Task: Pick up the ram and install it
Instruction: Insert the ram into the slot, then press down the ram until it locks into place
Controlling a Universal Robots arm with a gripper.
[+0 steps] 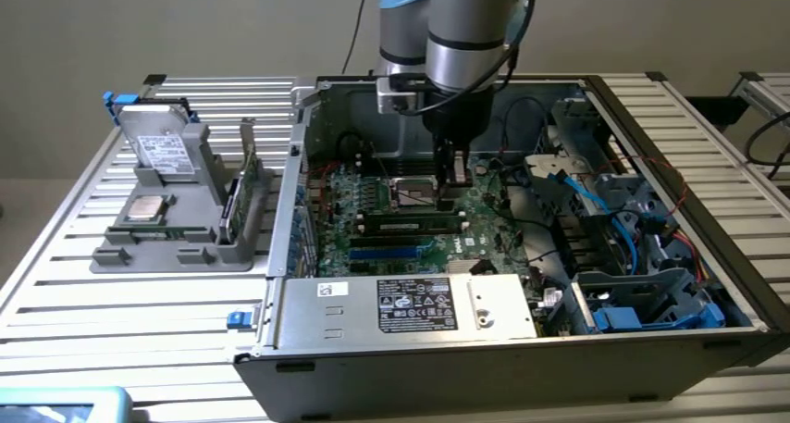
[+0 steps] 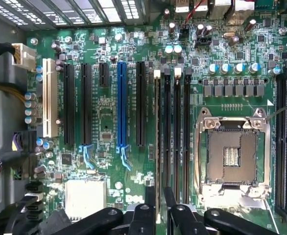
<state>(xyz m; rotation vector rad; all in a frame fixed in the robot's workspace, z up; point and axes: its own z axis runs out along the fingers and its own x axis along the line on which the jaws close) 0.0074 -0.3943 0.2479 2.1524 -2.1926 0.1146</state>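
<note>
Evidently installing: the ram [image 2: 157, 147] stood edge-on in a motherboard [image 2: 109, 122] slot, the part-open fingers above it; seating likely called for a square, straight press.

The computer case [image 1: 494, 372] stands on the table [image 1: 74, 289]; the motherboard [image 1: 370, 210] lies in it, the gripper [image 1: 457, 176] above it beside the CPU socket [image 1: 413, 194]; a parts holder [image 1: 148, 253] sits by the table's edge at the exterior view's left.

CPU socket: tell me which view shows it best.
The wrist view: the CPU socket faces the camera squarely, its metal frame unobstructed. In the exterior view it sits at a slant on the motherboard, next to the gripper.
</note>
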